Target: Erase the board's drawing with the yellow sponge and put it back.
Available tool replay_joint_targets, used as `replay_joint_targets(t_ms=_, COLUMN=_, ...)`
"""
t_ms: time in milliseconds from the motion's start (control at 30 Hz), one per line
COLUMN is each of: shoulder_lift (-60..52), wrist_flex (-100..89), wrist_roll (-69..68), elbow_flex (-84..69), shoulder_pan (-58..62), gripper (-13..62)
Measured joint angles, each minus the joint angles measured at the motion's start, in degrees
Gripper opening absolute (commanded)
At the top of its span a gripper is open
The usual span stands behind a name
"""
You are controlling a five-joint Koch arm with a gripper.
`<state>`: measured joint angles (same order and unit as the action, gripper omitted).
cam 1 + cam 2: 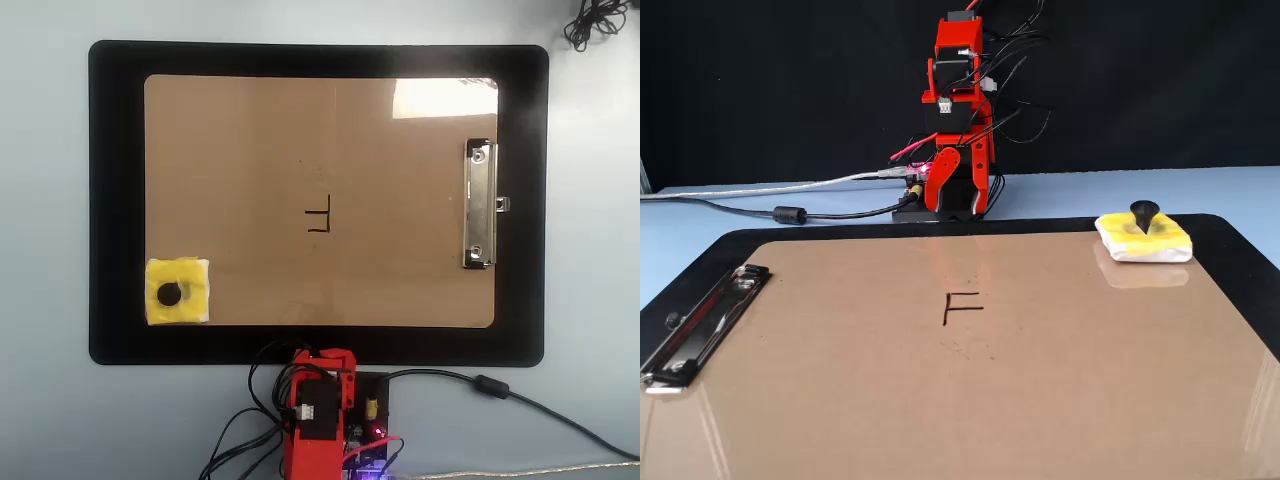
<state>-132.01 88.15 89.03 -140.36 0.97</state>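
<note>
1. One red arm [958, 110] stood folded at the far edge of the table [700, 230] in the fixed view, with its gripper [962, 195] pointing down just above its base.
2. Whether the gripper was spread or pressed together could not be told; it held nothing.
3. In the overhead view the gripper [335, 362] sat at the bottom centre, just outside the black mat [115, 200].
4. The board [250, 150] lay flat on the mat, with its metal clip [479, 204] on the right short edge in the overhead view.
5. The drawing [319, 214] was near the board's centre, well apart from the gripper.
6. The yellow sponge [178, 291] rested on the board's lower-left corner in the overhead view, to the left of the gripper and apart from it.
7. In the fixed view the yellow sponge [1143, 238] lay at the far right, with its black knob [1143, 212] pointing up.
</note>
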Motion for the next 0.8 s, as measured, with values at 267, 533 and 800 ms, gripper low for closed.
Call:
replay_joint_targets(t_ms=267, shoulder_lift=0.0, wrist_flex=0.0, wrist_roll=0.0, elbow_flex=0.0, shoulder_pan=0.0, gripper=34.5)
replay_joint_targets(t_ms=533, shoulder_lift=0.0, wrist_flex=0.0, wrist_roll=0.0, elbow_flex=-0.2, shoulder_pan=0.0, gripper=34.1)
replay_joint_targets(t_ms=800, shoulder_lift=0.0, wrist_flex=3.4, wrist_roll=0.0, elbow_flex=16.5, shoulder_pan=-3.3, gripper=33.7)
